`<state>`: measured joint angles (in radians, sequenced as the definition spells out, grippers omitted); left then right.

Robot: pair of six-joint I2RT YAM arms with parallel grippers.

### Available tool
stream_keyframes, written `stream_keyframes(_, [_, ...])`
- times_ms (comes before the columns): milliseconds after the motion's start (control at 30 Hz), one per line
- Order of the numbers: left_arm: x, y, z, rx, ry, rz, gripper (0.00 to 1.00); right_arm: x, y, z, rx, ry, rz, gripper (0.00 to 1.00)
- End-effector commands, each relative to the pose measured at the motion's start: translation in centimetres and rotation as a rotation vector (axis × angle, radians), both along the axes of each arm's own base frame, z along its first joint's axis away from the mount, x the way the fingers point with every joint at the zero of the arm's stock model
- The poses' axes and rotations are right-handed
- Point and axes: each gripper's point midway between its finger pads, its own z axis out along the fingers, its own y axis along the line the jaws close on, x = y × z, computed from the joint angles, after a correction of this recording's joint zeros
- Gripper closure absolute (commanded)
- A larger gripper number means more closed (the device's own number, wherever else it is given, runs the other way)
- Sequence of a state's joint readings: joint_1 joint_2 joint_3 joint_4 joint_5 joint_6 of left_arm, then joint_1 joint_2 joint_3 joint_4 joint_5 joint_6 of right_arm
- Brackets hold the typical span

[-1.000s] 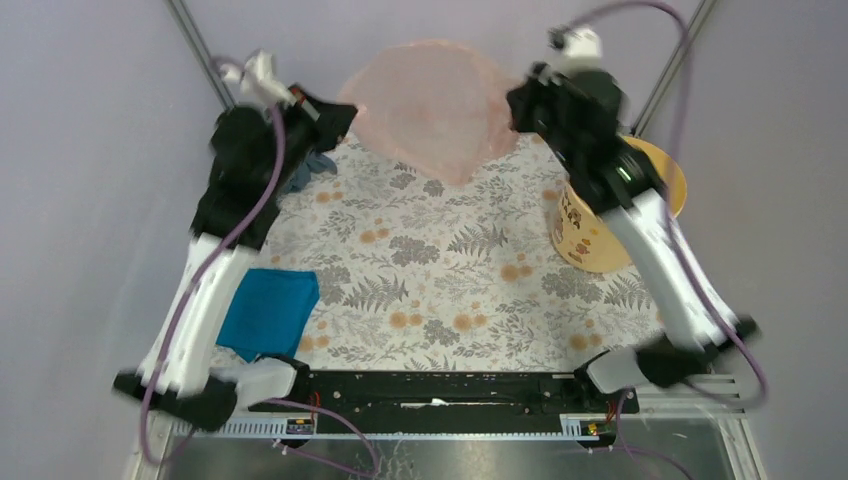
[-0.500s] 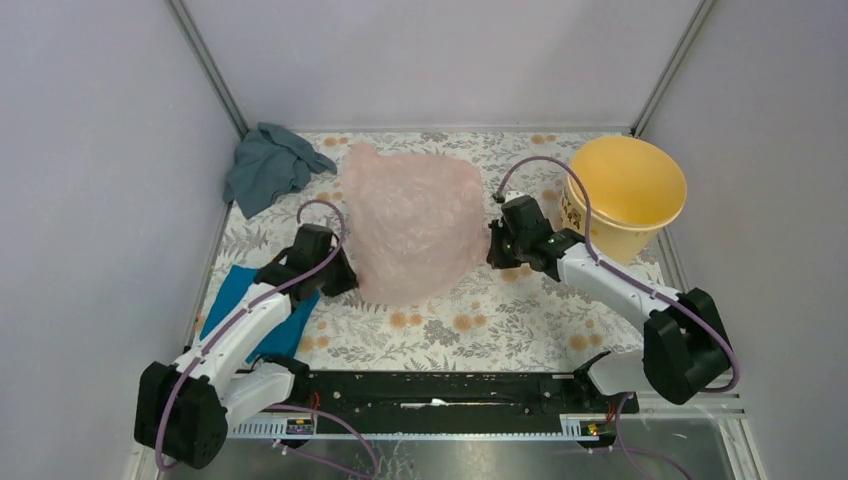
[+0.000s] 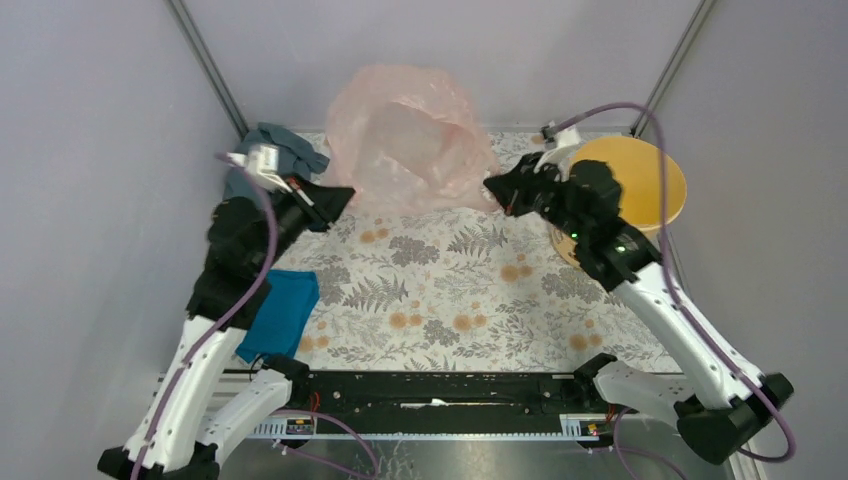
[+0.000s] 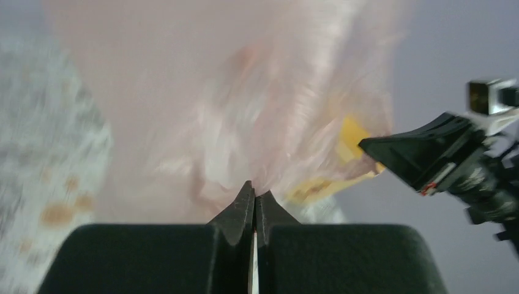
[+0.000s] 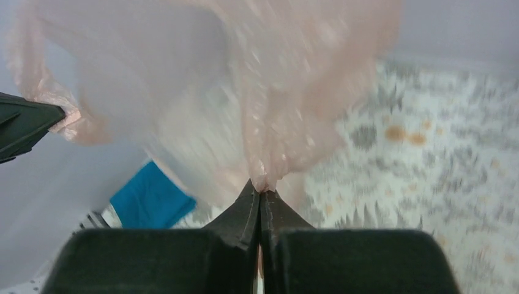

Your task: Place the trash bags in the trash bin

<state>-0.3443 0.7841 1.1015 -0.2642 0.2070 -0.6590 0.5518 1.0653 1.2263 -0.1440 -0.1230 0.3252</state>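
Observation:
The pale-pink trash bag point(image 3: 410, 145) hangs in the air over the back of the table, stretched open between my two grippers. My left gripper point(image 3: 345, 195) is shut on its left edge; in the left wrist view the film point(image 4: 245, 110) rises from the closed tips point(image 4: 255, 195). My right gripper point(image 3: 492, 188) is shut on its right edge; in the right wrist view the film point(image 5: 287, 92) bunches at the tips point(image 5: 261, 188). The yellow-orange trash bin point(image 3: 655, 200) stands at the back right, behind my right arm, partly hidden. It shows blurred through the bag in the left wrist view point(image 4: 350, 138).
A grey-blue cloth point(image 3: 285, 150) lies at the back left corner, partly behind my left arm. A bright blue cloth point(image 3: 278, 310) lies on the floral table cover point(image 3: 450, 290) at the left, also in the right wrist view point(image 5: 150, 199). Grey walls close in three sides.
Both arms have lifted from low over the table, raising the bag off the cover and spreading it open toward the back wall. Both grippers stay shut on its edges.

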Motion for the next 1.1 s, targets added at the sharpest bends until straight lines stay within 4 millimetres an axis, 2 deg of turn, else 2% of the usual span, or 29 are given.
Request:
stream_keyframes(0, [0.6,-0.6,-14.7,0.127,0.4,-0.023,1.0,-0.3,0.9,-15.2,-0.149,0.391,0.011,1.0])
stream_keyframes(67, [0.0,-0.1,-15.5,0.123,0.399,-0.006,1.0,-0.9,1.5,-16.3,-0.125,0.43,0.044,1.0])
stream_keyframes(100, [0.0,0.0,-15.4,0.12,0.389,0.002,1.0,-1.0,1.7,-16.2,-0.113,0.425,0.058,1.0])
stream_keyframes(267, [0.8,-0.3,-13.3,0.127,0.366,-0.007,1.0,0.1,2.5,-14.9,-0.135,0.408,0.079,1.0])
stream_keyframes(367, [1.0,-0.4,-12.8,0.131,0.362,-0.01,1.0,0.7,3.0,-14.9,-0.153,0.418,0.09,1.0])
stream_keyframes(567, [0.6,-1.8,-14.4,0.039,0.428,-0.065,1.0,0.2,3.1,-15.3,-0.132,0.413,0.106,1.0])
stream_keyframes(800, [-0.2,-3.7,-15.3,-0.07,0.463,-0.096,1.0,-0.7,2.9,-15.6,-0.134,0.407,0.131,1.0])
stream_keyframes(933, [-0.2,-6.4,-16.6,-0.057,0.491,-0.112,1.0,-2.1,3.5,-15.6,-0.105,0.423,0.195,1.0])
stream_keyframes(1067, [0.0,-10.8,-17.5,0.027,0.525,-0.137,1.0,-3.3,3.0,-15.9,-0.096,0.421,0.209,1.0])
